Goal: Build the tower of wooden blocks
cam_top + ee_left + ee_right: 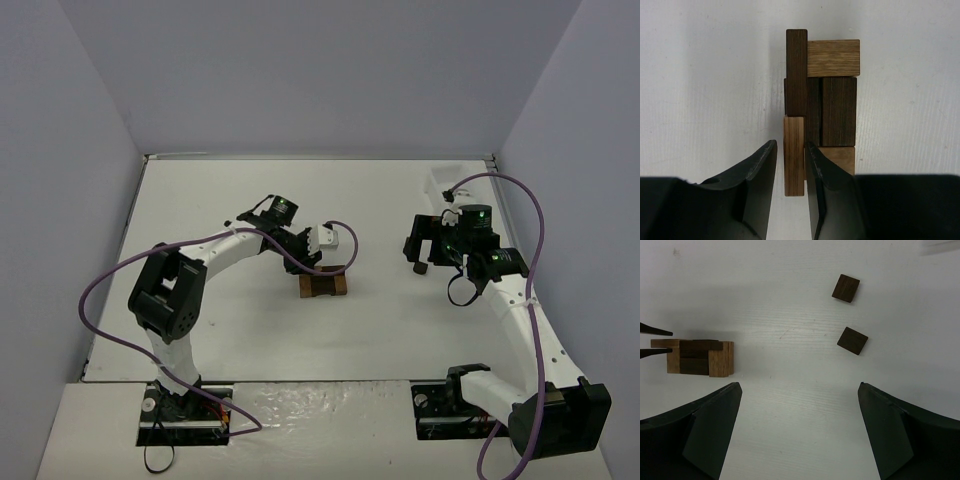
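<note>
The wood block tower is a low stack of dark brown and light tan blocks on the white table; it also shows in the overhead view and the right wrist view. My left gripper straddles a light tan block lying along the tower's left edge, in line with a dark block. The right finger touches that tan block. A thin strip of table shows between the block and the left finger, so the jaws are slightly open. My right gripper hovers wide open over bare table, to the right of the tower, holding nothing.
Two loose dark brown blocks lie on the table beyond my right gripper. A white tray sits at the back right. Purple cables loop off both arms. Grey walls close in the table on three sides.
</note>
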Controlling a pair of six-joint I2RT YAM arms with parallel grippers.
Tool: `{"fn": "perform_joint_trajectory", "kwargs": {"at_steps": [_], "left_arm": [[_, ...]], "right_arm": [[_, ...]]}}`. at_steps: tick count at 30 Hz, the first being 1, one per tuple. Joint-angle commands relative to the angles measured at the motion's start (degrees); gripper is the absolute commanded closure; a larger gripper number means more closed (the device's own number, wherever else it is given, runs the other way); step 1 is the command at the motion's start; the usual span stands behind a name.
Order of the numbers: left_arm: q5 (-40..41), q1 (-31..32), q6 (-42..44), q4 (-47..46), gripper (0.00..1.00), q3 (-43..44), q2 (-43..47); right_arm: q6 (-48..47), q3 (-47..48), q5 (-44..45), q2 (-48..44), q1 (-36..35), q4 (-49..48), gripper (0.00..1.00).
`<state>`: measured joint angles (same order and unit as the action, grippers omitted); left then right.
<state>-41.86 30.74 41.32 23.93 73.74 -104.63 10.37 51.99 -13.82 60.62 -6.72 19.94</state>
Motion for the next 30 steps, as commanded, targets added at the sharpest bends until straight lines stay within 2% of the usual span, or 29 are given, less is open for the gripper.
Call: {"fn": "perform_joint_trajectory", "kwargs": {"at_steps": [1,5,9,11,16,20,26,30], "left_arm": [[-2.81,0.11,-0.55,-1.41,0.63,0.2,6.13],[-2.01,0.2,-1.39,-1.26,0.47,0.0,8.93],[-0.14,0.2,-3.01,-1.43,0.41,0.26,12.58],[3.43,0.2,-5.67,-2.6,0.37,0.35,14.39],[10.39,0.2,-18.72,-10.64,0.25,-1.89,20.94],[18.62,0.2,-34.07,-14.84,0.22,-5.92,28.14],[28.39,0.15,-47.17,-9.64,0.18,-9.45,39.05],[33.34,-0.07,-50.41,-0.09,0.16,-9.61,43.5]], "right_arm": [[-0.22,0.04,0.39,-0.52,0.22,-2.89,0.0],[0.55,0.1,2.96,-0.1,0.25,-2.81,0.0],[2.78,0.04,8.52,0.34,0.22,-2.72,0.0],[4.17,-0.14,10.94,1.18,0.22,-2.63,0.0],[7.64,-0.17,13.65,7.15,0.22,-2.72,0.0],[10.93,0.09,17.2,12.53,0.22,-3.15,0.03],[14.33,-0.62,17.59,18.47,0.48,-8.35,0.2],[15.98,-1.22,17.89,22.48,0.48,-11.22,0.22]]}}
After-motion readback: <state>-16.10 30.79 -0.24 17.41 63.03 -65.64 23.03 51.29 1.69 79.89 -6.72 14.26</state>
